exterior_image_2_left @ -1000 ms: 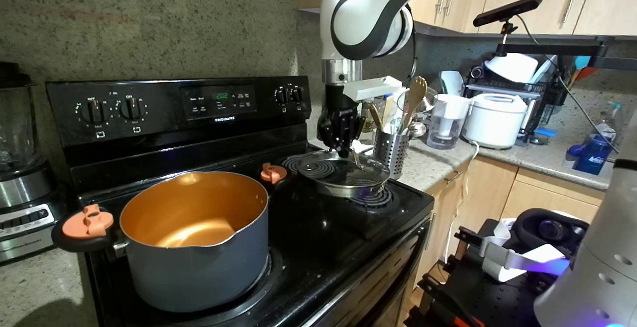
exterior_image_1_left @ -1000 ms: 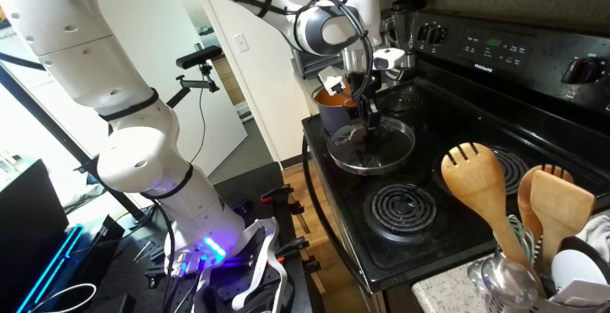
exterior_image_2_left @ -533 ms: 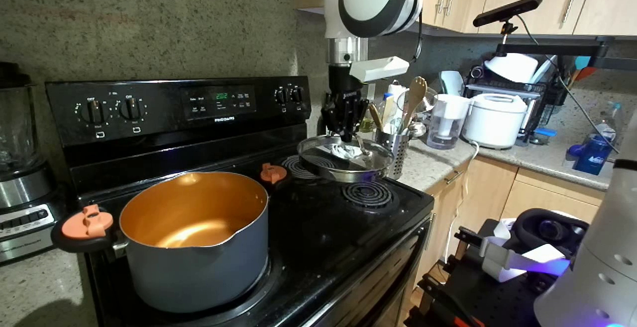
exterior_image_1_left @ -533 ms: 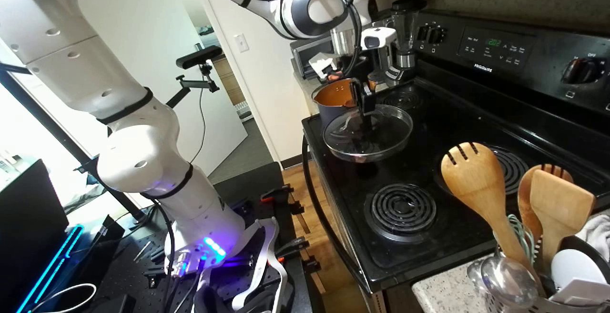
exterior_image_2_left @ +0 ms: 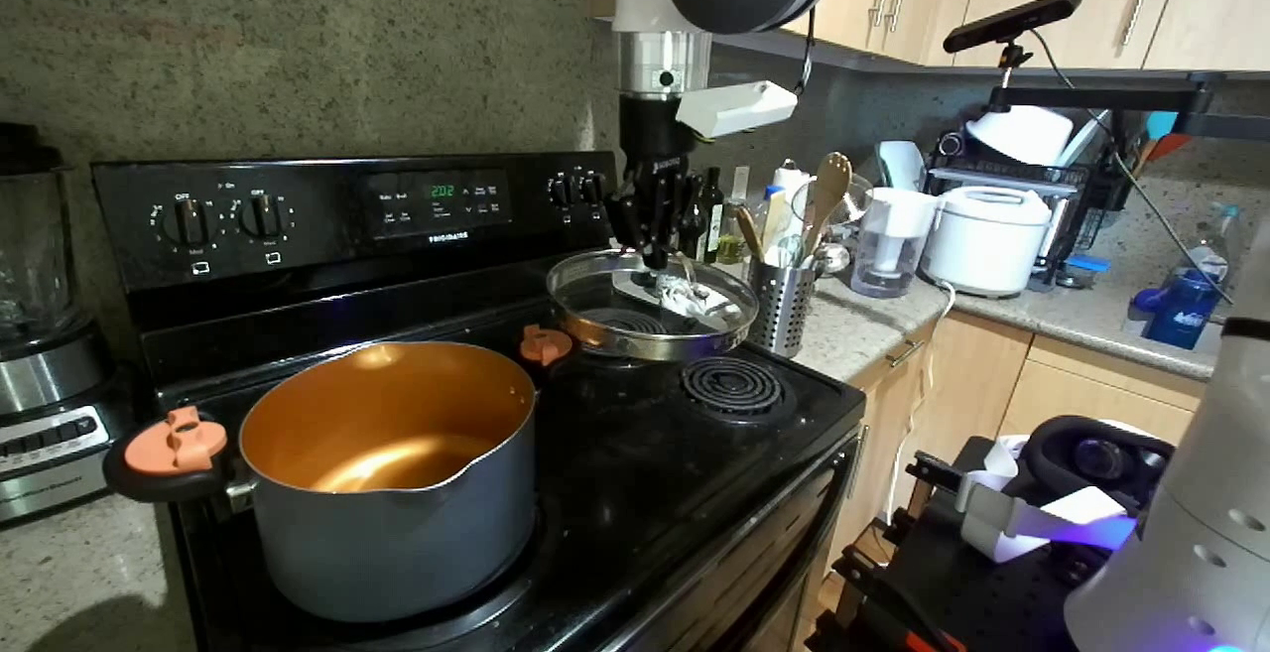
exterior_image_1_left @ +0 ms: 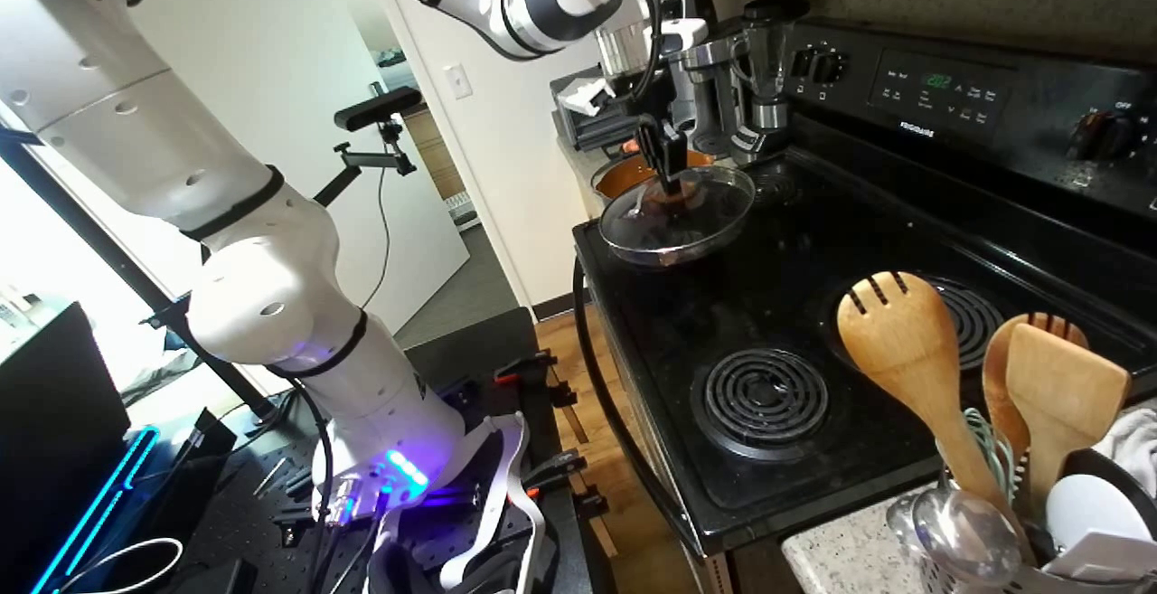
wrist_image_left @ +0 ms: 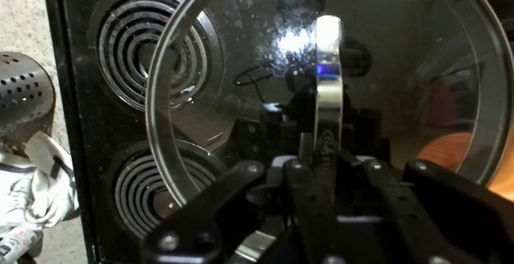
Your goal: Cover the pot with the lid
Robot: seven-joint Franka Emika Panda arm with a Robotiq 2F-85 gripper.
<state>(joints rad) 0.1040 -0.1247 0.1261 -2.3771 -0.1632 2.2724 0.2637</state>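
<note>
Pot (exterior_image_2_left: 392, 543) copper-orange inside, slate-grey outside; lid (wrist_image_left: 405, 75) clear, silver-rimmed; hand (exterior_image_2_left: 655, 257) black; backsplash (exterior_image_2_left: 347, 57) speckled grey-green

In an exterior view the glass lid (exterior_image_2_left: 647, 320) hangs from the gripper (exterior_image_2_left: 655, 261) above the stove (exterior_image_2_left: 625, 463), apart from the pot (exterior_image_2_left: 397, 538). The pot stands upright, its copper-orange inside showing. On the counter (exterior_image_2_left: 883, 334), beside the stove, stands a perforated utensil holder (exterior_image_2_left: 781, 311).

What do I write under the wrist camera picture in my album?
The gripper holds a clear glass lid by its shiny handle over the stove, two spiral burners showing.
</note>
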